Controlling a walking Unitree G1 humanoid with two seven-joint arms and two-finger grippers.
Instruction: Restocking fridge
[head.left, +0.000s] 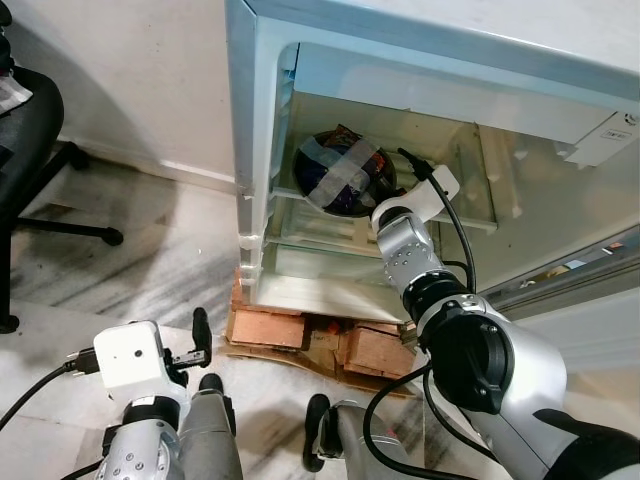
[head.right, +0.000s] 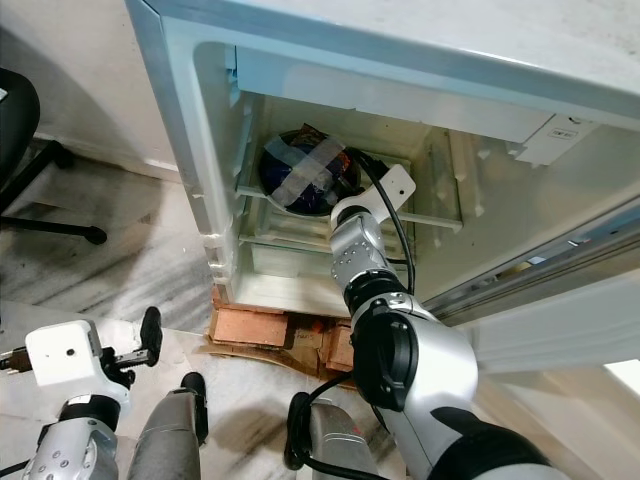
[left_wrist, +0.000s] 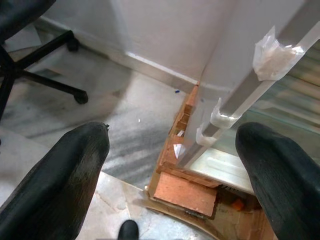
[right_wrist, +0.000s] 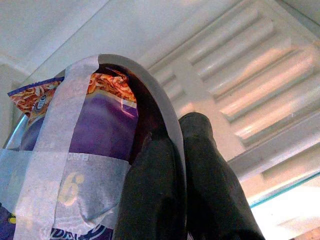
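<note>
1. Gripping the bowl (head.left: 343, 172) rim, the right gripper (right_wrist: 182, 165) pinches it inside the fridge (head.left: 262, 120), on the glass shelf (head.left: 300, 215).
2. Set it flat before releasing, I judge.
3. Left gripper (left_wrist: 175, 180) hangs spread, empty.

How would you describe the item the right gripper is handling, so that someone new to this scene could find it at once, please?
Start at the open white fridge standing on bricks, then look at its glass shelf. There sits a dark bowl holding a purple snack packet, its rim pinched by the right gripper. Two strips of pale tape crossed over its top mark it out.
</note>
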